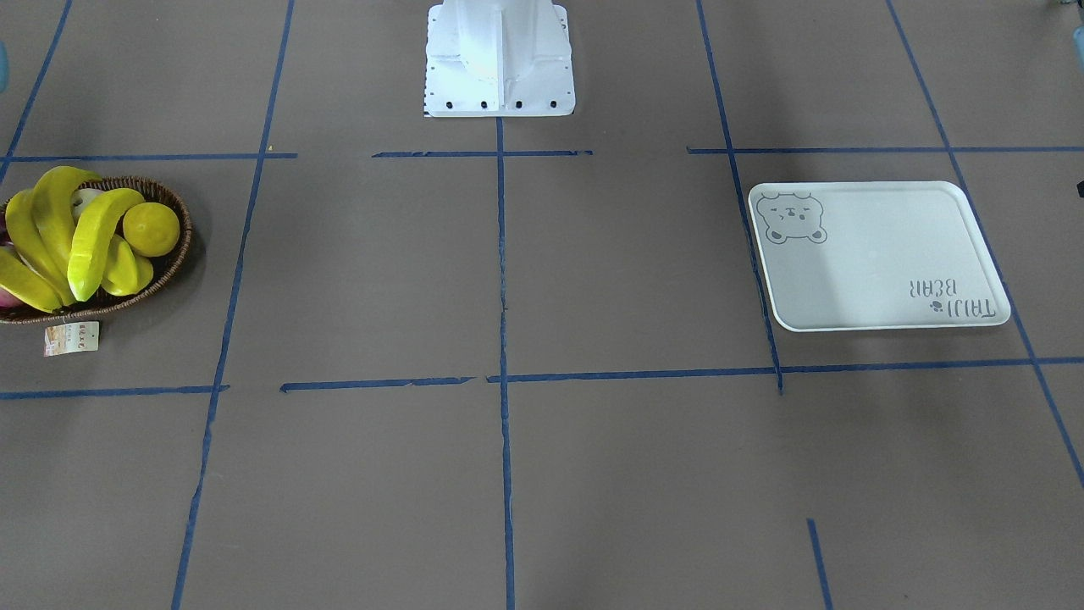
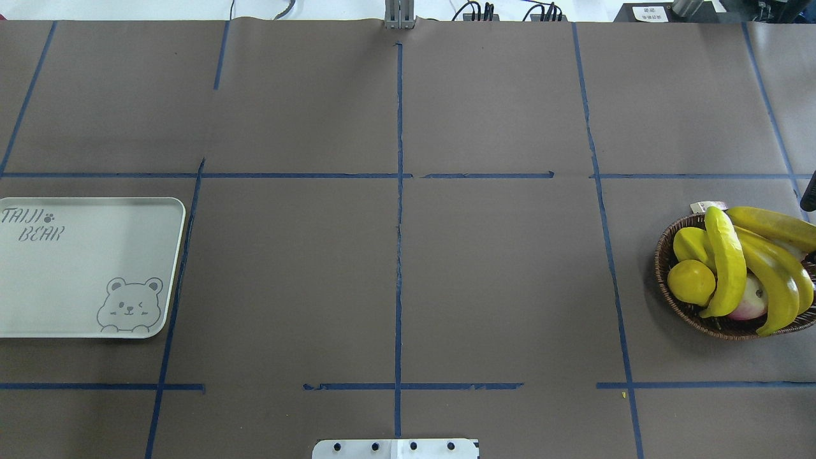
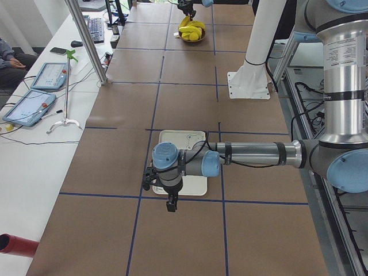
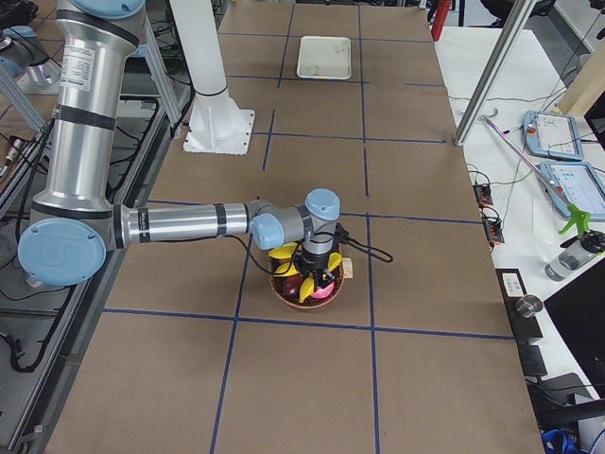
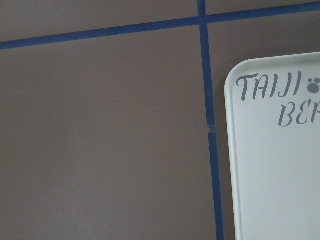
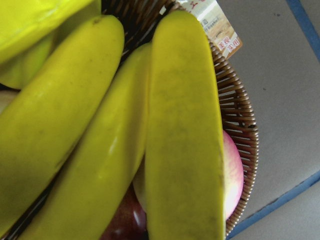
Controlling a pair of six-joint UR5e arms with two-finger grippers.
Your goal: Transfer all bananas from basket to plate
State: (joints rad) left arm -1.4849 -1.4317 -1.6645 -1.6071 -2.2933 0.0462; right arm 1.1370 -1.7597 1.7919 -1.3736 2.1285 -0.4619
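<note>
Several yellow bananas (image 1: 93,241) (image 2: 727,261) (image 6: 185,150) lie piled in the brown wicker basket (image 1: 182,246) (image 2: 663,255) at the robot's right end of the table. The white plate (image 1: 881,254) (image 2: 76,268) (image 5: 280,165) with the bear drawing lies bare at the left end. My right gripper (image 4: 317,274) hangs low over the basket, its wrist camera filled by bananas. My left gripper (image 3: 171,206) points down at the plate's near edge. Both grippers show only in the side views; the left one is open and the right one partly shut.
A round lemon (image 1: 151,229), a ridged yellow fruit (image 2: 692,245) and a pink fruit (image 2: 749,305) share the basket. Its paper tag (image 1: 72,337) lies on the table beside it. The white robot base (image 1: 500,59) stands mid-table. Tablets (image 3: 29,106) lie on a side bench.
</note>
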